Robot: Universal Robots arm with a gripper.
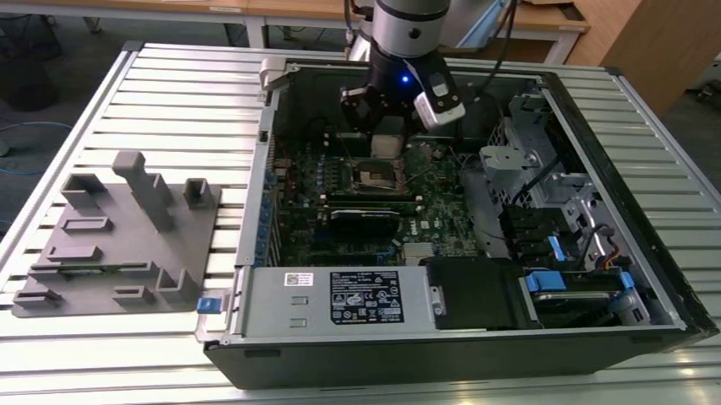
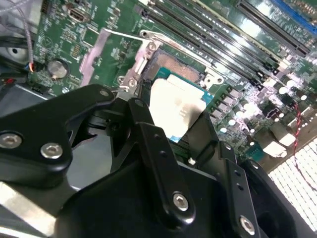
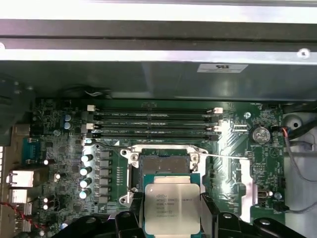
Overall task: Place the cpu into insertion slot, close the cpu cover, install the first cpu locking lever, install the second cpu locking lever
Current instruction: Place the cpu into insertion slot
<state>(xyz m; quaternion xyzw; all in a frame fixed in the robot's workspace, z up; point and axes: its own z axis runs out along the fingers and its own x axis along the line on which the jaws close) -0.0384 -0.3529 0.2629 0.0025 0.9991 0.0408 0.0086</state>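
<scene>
Jaws: we are clenching the black two-finger gripper [image 3: 171, 221] on the flat silvery square cpu [image 3: 172, 204].
Position: we are holding it over the dark-framed square insertion slot [image 3: 163, 166].

the cpu [image 3: 172, 207] had a silvery metal top with a dull, brushed sheen. the fingers [image 3: 209, 214] at its sides looked matt black, with shiny steel screw heads [image 2: 179, 200]. the circuit board [image 3: 225, 148] was glossy green. the table [image 1: 135, 101] was pale ribbed metal with a satin finish.

Over insertion slot [image 3: 163, 162], cpu [image 3: 172, 206] (in claw [image 3: 171, 216])
</scene>
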